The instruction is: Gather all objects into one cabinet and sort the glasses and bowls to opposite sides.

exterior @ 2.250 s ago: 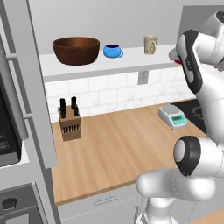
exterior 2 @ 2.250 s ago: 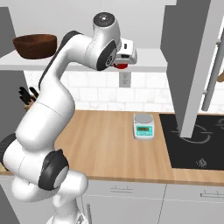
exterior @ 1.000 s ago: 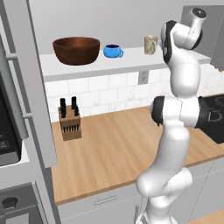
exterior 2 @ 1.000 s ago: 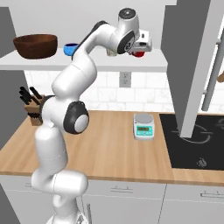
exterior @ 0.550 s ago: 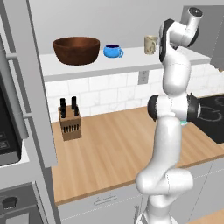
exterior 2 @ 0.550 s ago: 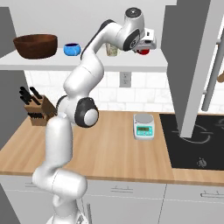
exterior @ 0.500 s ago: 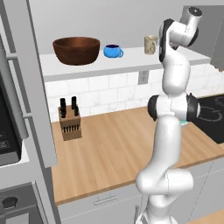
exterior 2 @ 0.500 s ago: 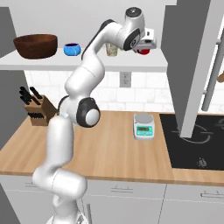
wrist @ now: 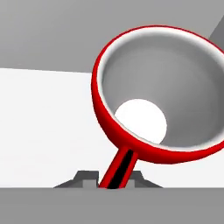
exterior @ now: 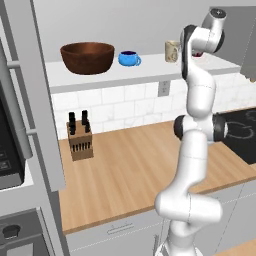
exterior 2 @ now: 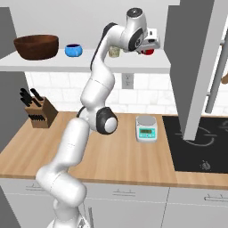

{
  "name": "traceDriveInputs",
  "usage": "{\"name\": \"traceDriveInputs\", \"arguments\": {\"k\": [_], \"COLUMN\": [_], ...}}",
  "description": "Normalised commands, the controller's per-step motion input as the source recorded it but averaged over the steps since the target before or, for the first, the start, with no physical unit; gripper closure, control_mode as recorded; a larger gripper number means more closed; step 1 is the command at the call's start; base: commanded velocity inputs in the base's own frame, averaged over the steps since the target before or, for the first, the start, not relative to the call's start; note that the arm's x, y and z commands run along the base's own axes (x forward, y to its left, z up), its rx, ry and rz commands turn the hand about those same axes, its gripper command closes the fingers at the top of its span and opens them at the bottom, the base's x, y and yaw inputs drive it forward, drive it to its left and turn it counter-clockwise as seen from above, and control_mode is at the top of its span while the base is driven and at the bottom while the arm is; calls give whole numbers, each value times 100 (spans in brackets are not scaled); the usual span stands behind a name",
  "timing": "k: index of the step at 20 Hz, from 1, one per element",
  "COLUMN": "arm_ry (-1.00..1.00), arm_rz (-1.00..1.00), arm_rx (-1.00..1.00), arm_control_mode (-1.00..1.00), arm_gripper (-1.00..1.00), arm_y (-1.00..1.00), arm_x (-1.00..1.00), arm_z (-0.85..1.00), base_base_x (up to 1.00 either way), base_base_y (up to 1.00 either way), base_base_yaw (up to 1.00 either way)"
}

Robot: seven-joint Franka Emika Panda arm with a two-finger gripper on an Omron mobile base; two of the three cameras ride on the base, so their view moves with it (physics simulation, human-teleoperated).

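My gripper (exterior 2: 149, 46) is up at the right end of the cabinet's white shelf board (exterior 2: 67, 65), shut on the handle of the red cup (exterior 2: 148, 51). In the hand view the red cup (wrist: 157, 96) opens toward the camera, its handle pinched at my gripper (wrist: 114, 177), with the white board beneath it. The beige tumbler (exterior 2: 114, 52) stands just left of the hand. Further left sit the blue mug (exterior: 129, 58) and the large brown wooden bowl (exterior: 87, 57). The tall grey door (exterior: 42, 100) hangs open on the left.
On the wooden counter below stand a knife block (exterior: 80, 140) by the wall and a small green-faced scale (exterior 2: 146, 128). A black cooktop (exterior 2: 196, 142) lies to the right. Another grey door with a bar handle (exterior 2: 216, 75) hangs at the right.
The arm has stretched upward from a folded pose and carried the red cup onto the right end of the shelf. Over the last half second it has hardly moved.
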Motion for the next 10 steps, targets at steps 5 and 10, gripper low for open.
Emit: {"name": "traceDriveInputs", "arguments": {"k": [5,10], "arm_ry": [5,4], "arm_rz": [1,1], "arm_rx": [2,10], "arm_control_mode": [-100,-100], "arm_gripper": [-100,-100], "arm_y": [-21,-25], "arm_x": [22,0], "arm_z": [20,71], "base_base_x": [0,0], "base_base_y": [0,0], "base_base_yaw": [0,0]}}
